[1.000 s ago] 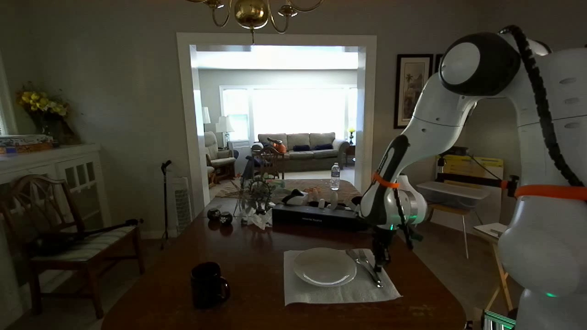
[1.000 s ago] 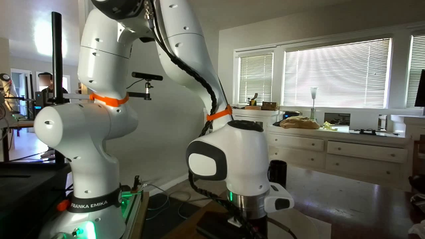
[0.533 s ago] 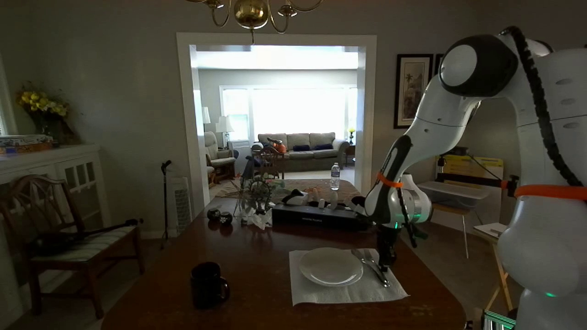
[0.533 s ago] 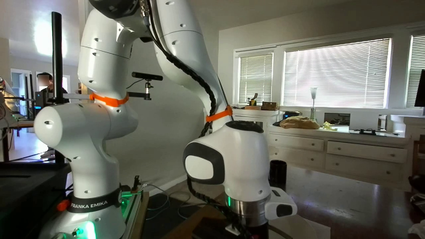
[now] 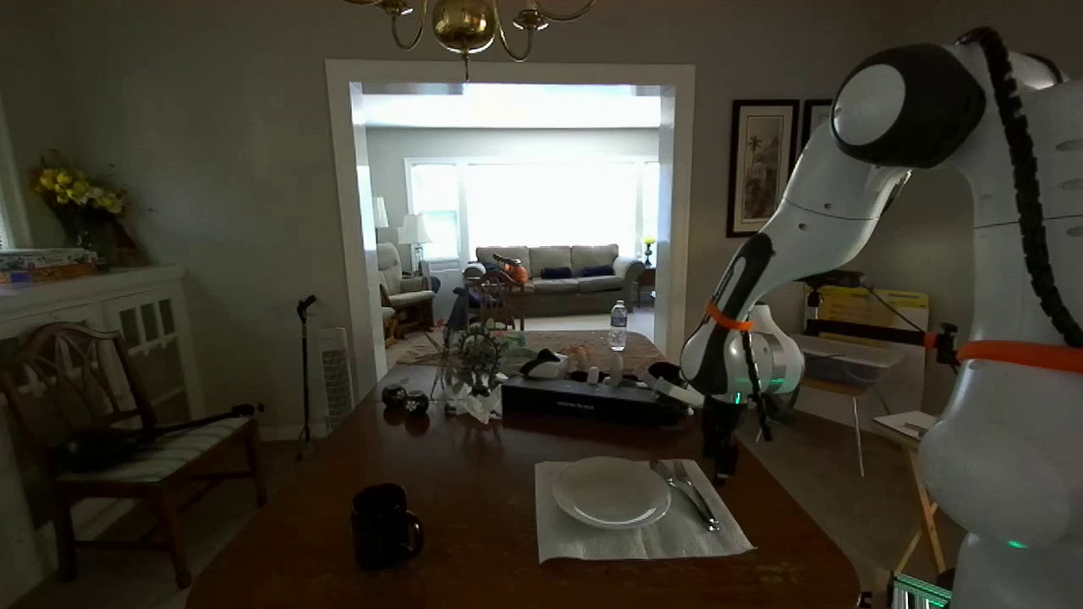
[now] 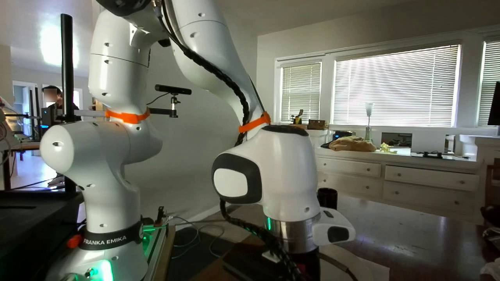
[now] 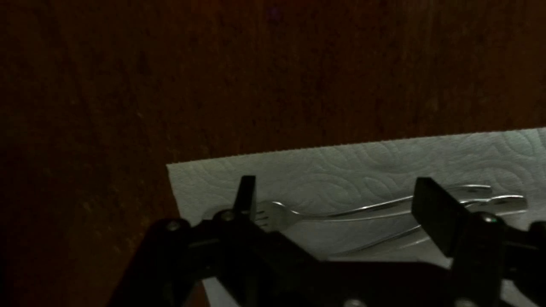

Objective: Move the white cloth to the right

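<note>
On the brown table lies the flat white cloth [image 5: 639, 544], under a round white plate [image 5: 611, 492] and some metal cutlery [image 5: 695, 503]. My gripper [image 5: 722, 474] hangs just above the cloth's right edge in an exterior view. In the wrist view the gripper [image 7: 335, 187] is open, its fingers [image 7: 437, 213] wide apart with nothing held between them. Below the gap the cloth [image 7: 320, 179] shows its embossed pattern and one corner, along with a fork [image 7: 358, 211]. Only a strip of the cloth [image 6: 378, 269] shows in an exterior view, where the arm hides my fingertips.
A dark mug [image 5: 381, 529] stands left of the cloth. Farther back on the table [image 5: 448, 482] are a long black box [image 5: 584, 402], two dark round objects [image 5: 406, 399] and a glass vase with stems [image 5: 475, 359]. A water bottle [image 5: 618, 326] stands behind the box.
The cloth, plate and cutlery slid a little to the right in an exterior view, then stopped. My gripper moved right with them and has since risen off the cloth, its fingers spread.
</note>
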`<state>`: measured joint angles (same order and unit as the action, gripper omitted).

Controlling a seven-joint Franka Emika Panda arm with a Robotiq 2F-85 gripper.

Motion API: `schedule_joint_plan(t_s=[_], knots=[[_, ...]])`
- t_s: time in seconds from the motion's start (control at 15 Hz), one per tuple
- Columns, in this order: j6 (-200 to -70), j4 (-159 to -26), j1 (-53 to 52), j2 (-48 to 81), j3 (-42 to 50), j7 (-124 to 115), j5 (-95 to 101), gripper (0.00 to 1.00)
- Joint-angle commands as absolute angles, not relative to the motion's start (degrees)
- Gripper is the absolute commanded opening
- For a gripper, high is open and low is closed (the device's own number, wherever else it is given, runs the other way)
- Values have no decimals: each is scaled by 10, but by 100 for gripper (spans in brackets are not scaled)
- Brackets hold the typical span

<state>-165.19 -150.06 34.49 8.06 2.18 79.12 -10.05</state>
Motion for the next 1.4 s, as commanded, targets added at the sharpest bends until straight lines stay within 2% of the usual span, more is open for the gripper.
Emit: schedule_joint_plan(t_s=[0.0,0.13,0.33,0.4,0.8,1.2,1.27,1.33], knots=[[-1595,-1512,286,10,98,702,-33,100],[-1581,-1511,258,-15,133,610,30,100],[-1507,-1498,228,-65,139,484,76,100],[-1478,-1484,274,-74,92,441,90,100],[-1292,-1436,328,-179,-79,177,69,100],[-1174,-1375,308,-198,-162,-79,53,100],[-1200,-1388,227,-191,-76,-47,94,100],[-1190,-1381,226,-191,-84,-73,94,100]])
